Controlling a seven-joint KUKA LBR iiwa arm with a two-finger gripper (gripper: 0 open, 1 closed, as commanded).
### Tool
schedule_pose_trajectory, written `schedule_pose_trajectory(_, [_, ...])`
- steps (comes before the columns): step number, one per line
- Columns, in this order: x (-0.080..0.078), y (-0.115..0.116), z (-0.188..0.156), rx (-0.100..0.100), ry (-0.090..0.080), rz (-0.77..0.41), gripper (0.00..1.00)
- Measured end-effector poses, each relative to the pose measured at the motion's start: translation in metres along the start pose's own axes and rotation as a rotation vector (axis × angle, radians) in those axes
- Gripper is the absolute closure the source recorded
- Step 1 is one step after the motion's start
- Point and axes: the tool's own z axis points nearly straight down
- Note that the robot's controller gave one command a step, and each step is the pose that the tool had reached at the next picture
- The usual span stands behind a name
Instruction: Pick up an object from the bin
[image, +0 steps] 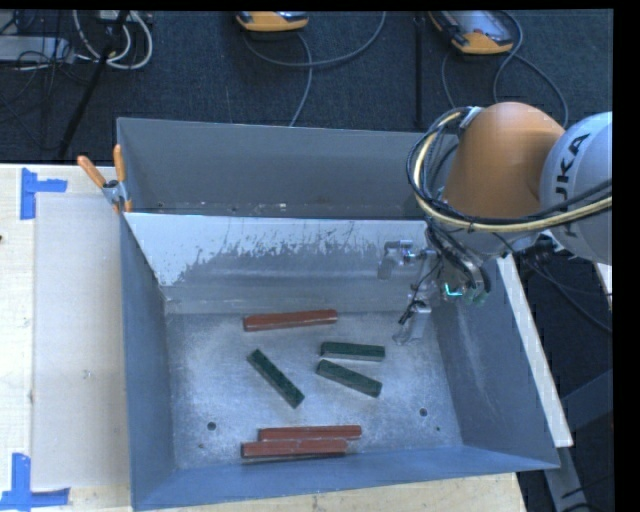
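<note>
My gripper (413, 318) hangs near the bin's back right corner, a little above the floor, with nothing between its fingers. Closest to it is a dark green bar (352, 351), lying flat just below and to the left of the fingertips. A second dark green bar (349, 379) lies slightly nearer the front, slanted. A reddish-brown bar (290, 321) rests along the back of the floor, left of the gripper.
A third dark green bar (275, 378) lies diagonally in the middle of the floor. Two reddish-brown bars (302, 441) lie side by side near the front wall. The arm with its orange cover and cables comes in over the right rim.
</note>
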Motion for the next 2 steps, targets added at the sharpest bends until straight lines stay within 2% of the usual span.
schedule_pose_trajectory(1, [0.0709,0.0016,0.1280,0.000,-0.008,-0.158,0.00])
schedule_pose_trajectory(2, [0.0668,0.0021,0.1218,0.001,-0.017,-0.159,1.00])
